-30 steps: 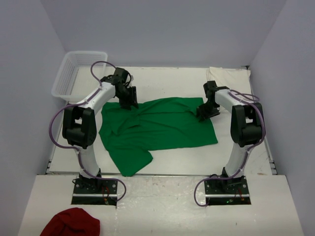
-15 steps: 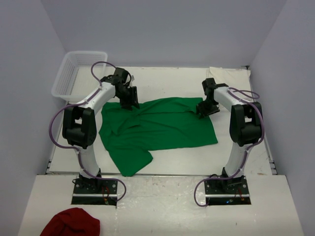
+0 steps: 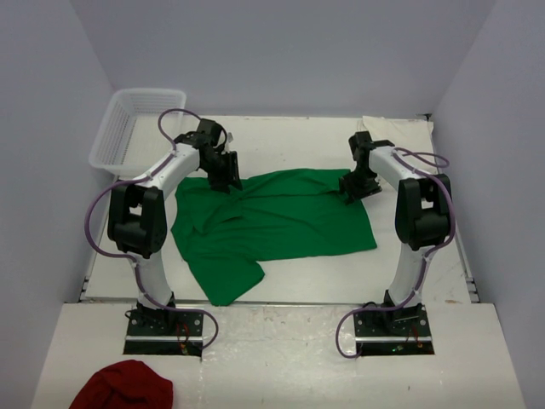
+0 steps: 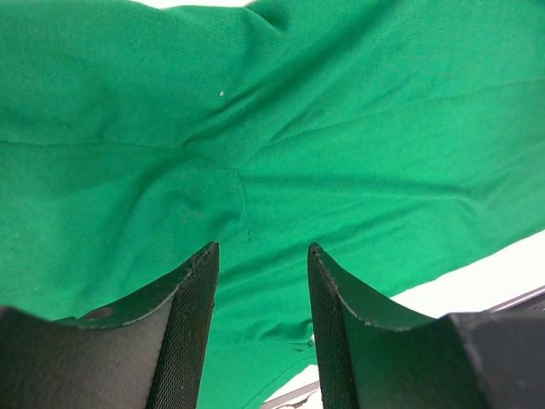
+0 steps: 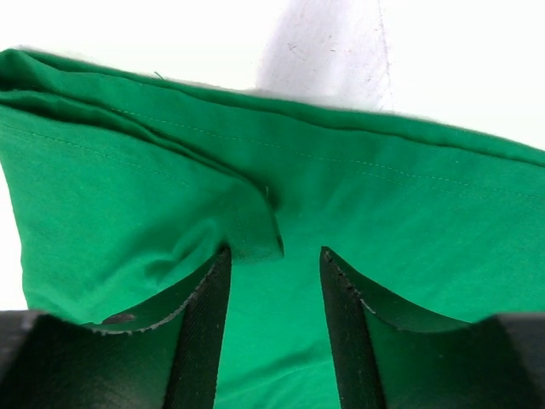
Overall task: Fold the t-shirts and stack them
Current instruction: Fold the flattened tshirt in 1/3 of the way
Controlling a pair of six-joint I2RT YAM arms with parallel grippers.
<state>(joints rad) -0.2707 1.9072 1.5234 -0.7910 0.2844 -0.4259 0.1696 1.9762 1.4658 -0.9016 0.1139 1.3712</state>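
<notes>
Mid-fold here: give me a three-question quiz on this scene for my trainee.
1. True or false: the green t-shirt lies inside the basket.
2. Where is the cream-white t-shirt? A) at the far right corner of the table B) under the green one C) in the basket
3. Which gripper is at the green t-shirt's far right corner?
Key: 1 false; 2 A; 3 the right gripper.

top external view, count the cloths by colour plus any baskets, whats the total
green t-shirt: 1
cream-white t-shirt: 1
dark red cloth: 1
white basket: 1
Total: 4
</notes>
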